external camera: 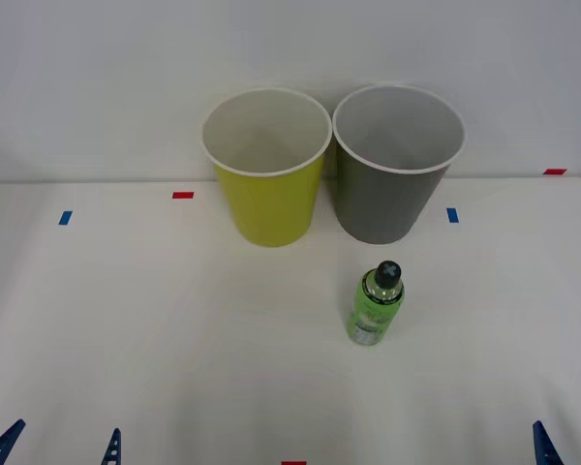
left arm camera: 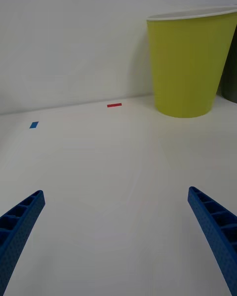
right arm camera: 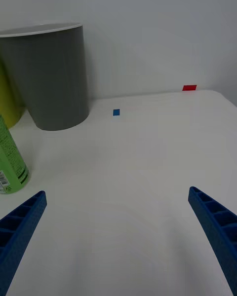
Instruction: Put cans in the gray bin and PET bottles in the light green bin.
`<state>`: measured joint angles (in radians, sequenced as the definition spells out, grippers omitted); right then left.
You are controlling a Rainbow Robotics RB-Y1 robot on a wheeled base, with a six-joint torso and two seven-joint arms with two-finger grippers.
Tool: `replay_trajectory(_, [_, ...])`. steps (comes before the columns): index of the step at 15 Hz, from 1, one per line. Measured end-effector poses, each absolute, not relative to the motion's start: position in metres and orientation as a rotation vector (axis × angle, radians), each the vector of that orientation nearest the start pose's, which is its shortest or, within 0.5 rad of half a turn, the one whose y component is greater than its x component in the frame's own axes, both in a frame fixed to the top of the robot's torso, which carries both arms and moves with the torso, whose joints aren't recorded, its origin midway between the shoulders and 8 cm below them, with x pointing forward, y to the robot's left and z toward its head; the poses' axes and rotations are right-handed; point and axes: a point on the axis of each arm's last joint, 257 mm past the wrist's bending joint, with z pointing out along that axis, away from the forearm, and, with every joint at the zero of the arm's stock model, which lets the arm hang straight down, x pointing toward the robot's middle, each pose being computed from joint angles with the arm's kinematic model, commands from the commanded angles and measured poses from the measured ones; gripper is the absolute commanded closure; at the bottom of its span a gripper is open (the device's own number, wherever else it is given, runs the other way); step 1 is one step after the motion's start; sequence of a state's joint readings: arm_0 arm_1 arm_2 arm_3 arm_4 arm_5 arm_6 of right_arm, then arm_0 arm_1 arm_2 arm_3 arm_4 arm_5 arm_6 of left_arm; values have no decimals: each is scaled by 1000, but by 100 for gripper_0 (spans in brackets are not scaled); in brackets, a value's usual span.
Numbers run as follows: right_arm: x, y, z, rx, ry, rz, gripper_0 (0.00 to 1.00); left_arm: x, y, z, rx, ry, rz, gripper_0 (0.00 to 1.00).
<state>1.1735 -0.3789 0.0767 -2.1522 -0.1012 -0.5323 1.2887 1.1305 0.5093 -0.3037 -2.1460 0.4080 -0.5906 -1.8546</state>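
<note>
The light green bin (external camera: pixel 271 208) and the gray bin (external camera: pixel 387 203) stand side by side, upright, at the back of the white table (external camera: pixel 174 320). In front of the gray bin a small clear-green PET bottle (external camera: pixel 377 305) with a black cap stands upright. Cans are out of view. My left gripper (external camera: pixel 58 448) is open at the near left edge, far from the bottle; its wrist view faces the light green bin (left arm camera: pixel 190 64). Open too, my right gripper (right arm camera: pixel 117 197) hovers low at the near right. The bottle (right arm camera: pixel 11 163) and the gray bin (right arm camera: pixel 54 79) lie ahead of it, toward the table's middle.
Small tape marks dot the table: red (external camera: pixel 182 195) and blue (external camera: pixel 65 218) on the left, blue (external camera: pixel 452 215) and red (external camera: pixel 554 171) on the right. A plain white wall rises right behind the bins. Bare tabletop lies between the grippers and the bottle.
</note>
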Motion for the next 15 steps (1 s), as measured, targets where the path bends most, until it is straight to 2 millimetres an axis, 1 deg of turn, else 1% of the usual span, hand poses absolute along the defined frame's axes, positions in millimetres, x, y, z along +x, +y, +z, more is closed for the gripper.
replay_trajectory(15, [209,-312,-228,78,1635,49,0,207,265,-236,101,1629,37,0])
